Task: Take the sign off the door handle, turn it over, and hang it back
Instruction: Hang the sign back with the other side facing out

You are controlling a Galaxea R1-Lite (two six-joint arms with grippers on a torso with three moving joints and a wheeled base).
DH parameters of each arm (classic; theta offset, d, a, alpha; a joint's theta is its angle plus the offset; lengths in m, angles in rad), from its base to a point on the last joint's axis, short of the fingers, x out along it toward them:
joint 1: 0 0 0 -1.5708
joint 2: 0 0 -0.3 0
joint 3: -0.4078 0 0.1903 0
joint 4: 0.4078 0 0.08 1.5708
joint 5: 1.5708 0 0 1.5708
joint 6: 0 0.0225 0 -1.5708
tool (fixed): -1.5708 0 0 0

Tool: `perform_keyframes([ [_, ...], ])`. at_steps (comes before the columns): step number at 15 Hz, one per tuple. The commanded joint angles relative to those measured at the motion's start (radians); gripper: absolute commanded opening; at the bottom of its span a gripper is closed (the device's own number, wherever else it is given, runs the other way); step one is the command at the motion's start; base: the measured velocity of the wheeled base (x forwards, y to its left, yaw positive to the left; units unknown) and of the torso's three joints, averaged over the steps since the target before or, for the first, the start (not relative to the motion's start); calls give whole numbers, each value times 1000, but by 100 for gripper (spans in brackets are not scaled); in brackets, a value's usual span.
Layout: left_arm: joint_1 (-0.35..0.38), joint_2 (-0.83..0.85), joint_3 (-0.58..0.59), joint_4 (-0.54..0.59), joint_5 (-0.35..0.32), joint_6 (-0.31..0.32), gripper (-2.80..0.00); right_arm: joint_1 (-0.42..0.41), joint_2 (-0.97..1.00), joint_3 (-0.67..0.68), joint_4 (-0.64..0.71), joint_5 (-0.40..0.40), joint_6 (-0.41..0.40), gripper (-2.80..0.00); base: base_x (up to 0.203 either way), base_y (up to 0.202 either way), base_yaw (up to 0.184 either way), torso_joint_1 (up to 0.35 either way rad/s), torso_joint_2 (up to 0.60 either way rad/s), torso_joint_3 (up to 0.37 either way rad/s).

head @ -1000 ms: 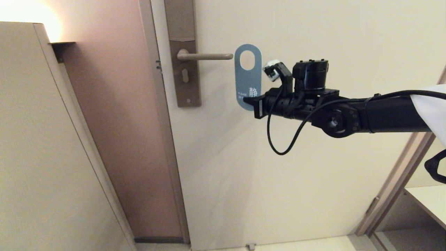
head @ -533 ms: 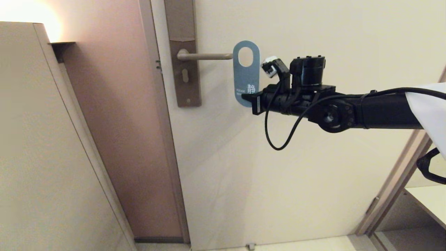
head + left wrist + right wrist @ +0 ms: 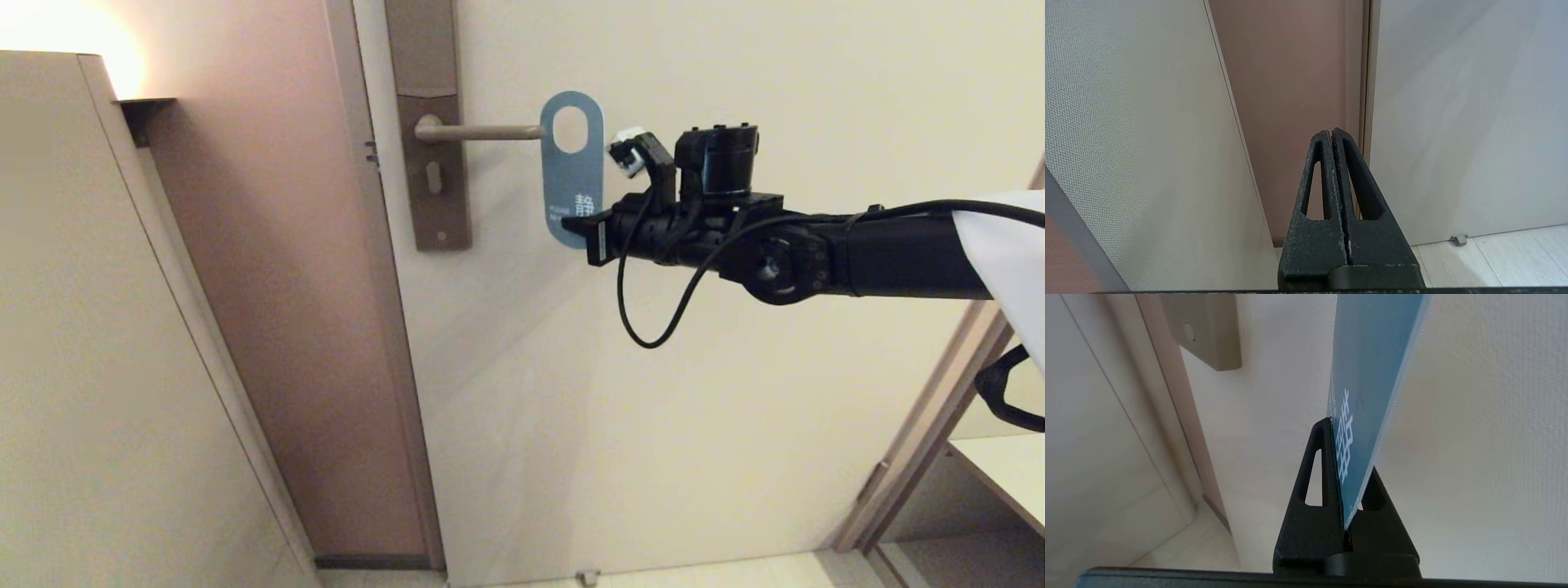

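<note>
One right gripper (image 3: 581, 231) pinches the sign's (image 3: 574, 167) bottom edge, card rising above it.

The door (image 3: 653, 367) carries a tall brown backplate (image 3: 433, 155) near its left edge. From the plate the handle (image 3: 482, 131) juts level toward 3 o'clock. The floor (image 3: 1494, 257) bears a small stop (image 3: 1457, 239) at the door's foot.

1 sign (image 3: 573, 163), 1 door handle (image 3: 478, 131), 2 end effectors: right (image 3: 581, 231), left (image 3: 1331, 136).

Warm lamp glare (image 3: 57, 41) top-left, soft shadows, maybe slight wrist-cam blur.
</note>
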Motion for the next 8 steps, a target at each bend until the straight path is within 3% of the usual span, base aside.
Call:
perform_keyframes([
  [1, 0, 2, 0, 0, 0, 0, -280, 13, 0, -16, 0, 2, -1, -280, 0, 0, 0, 0, 0, 0],
  [8, 0, 2, 0, 0, 0, 0, -280, 57, 6, -19, 0, -1, -1, -280, 0, 0, 0, 0, 0, 0],
])
